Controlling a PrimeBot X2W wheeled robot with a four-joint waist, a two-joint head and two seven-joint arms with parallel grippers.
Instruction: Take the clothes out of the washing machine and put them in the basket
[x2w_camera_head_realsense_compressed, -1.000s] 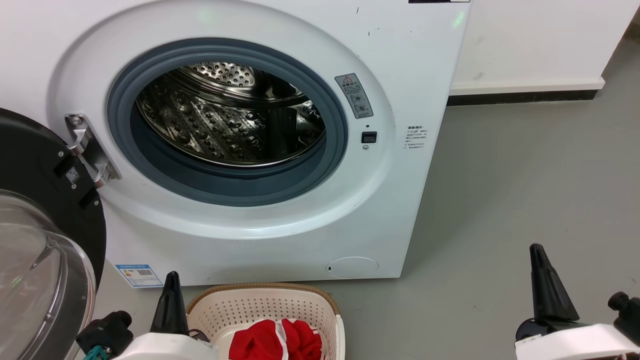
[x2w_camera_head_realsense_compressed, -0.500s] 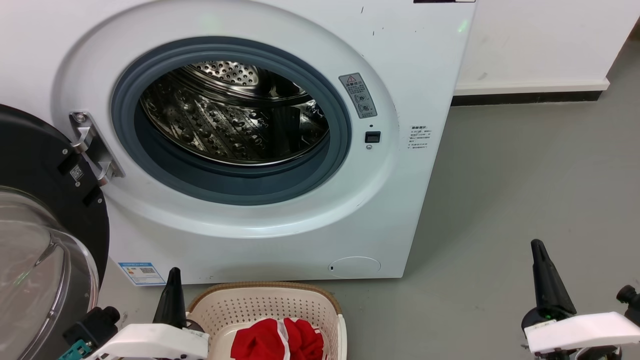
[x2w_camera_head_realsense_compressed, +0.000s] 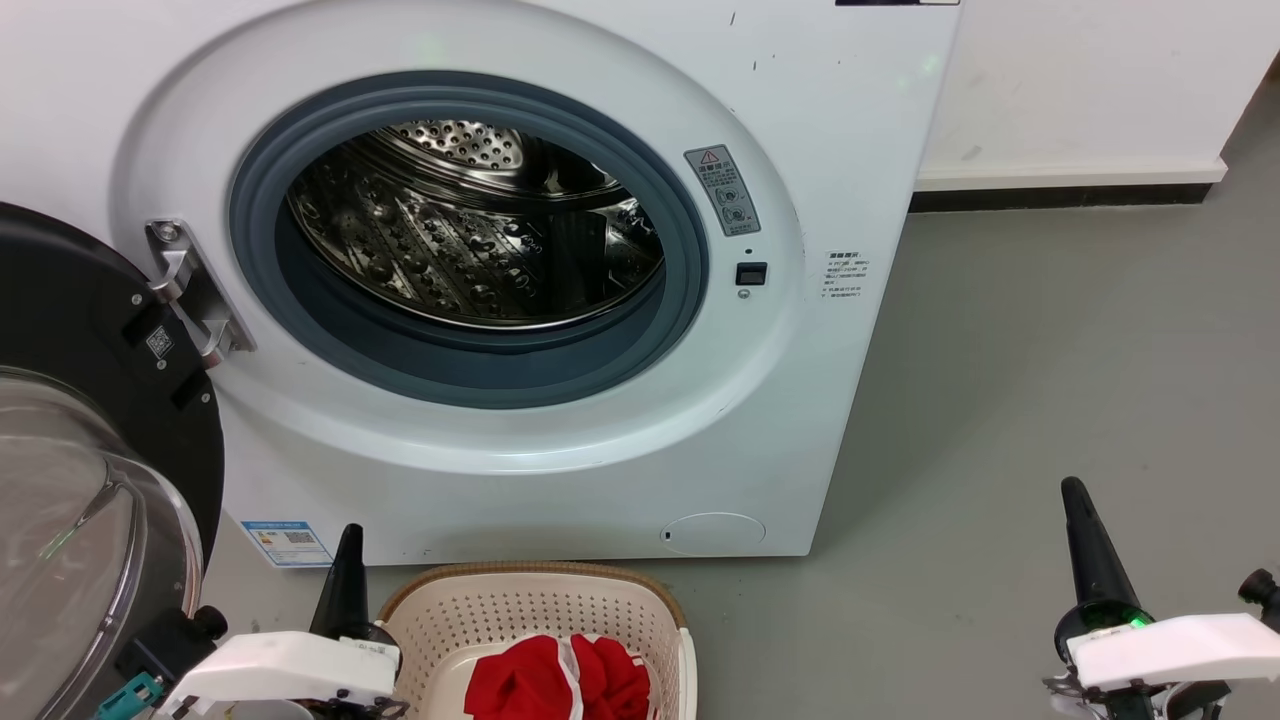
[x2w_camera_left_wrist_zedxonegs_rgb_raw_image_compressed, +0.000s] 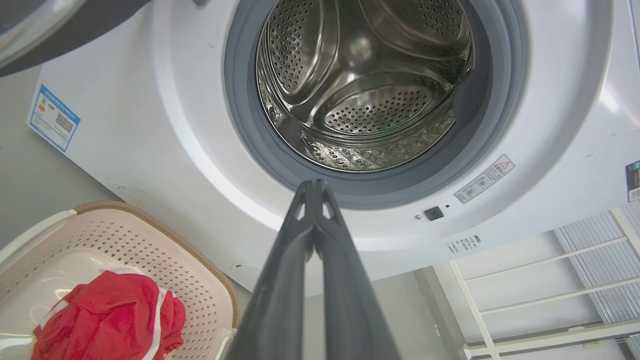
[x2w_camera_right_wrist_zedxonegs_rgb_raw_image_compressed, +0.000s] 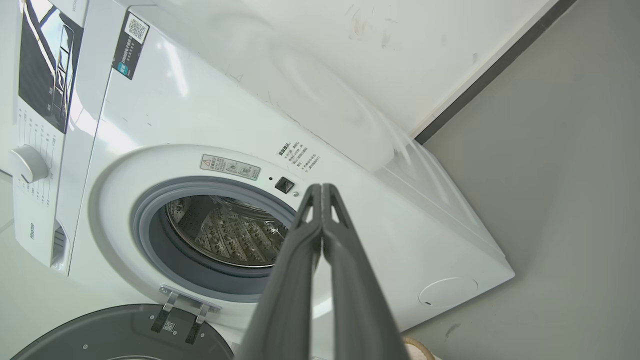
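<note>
You face the washing machine (x2w_camera_head_realsense_compressed: 850, 150), its door (x2w_camera_head_realsense_compressed: 70, 330) swung wide to your left and the steel drum (x2w_camera_head_realsense_compressed: 470, 240) bare of fabric in the part you can see. Below it on the floor (x2w_camera_head_realsense_compressed: 1000, 400) sits the basket (x2w_camera_head_realsense_compressed: 520, 612), and the clothes (x2w_camera_head_realsense_compressed: 555, 680) lie bunched inside it. Expect the garment to be light, soft and floppy; if it needs reseating, pinch a thick fold of the red bunch, not the thin white trim. Your left end effector (x2w_camera_left_wrist_zedxonegs_rgb_raw_image_compressed: 313, 186) is closed on nothing, fingers (x2w_camera_left_wrist_zedxonegs_rgb_raw_image_compressed: 285, 280) pressed together, just beside the basket. Your right end effector (x2w_camera_right_wrist_zedxonegs_rgb_raw_image_compressed: 320, 187) is likewise closed and empty, well off to the right above the floor.
</note>
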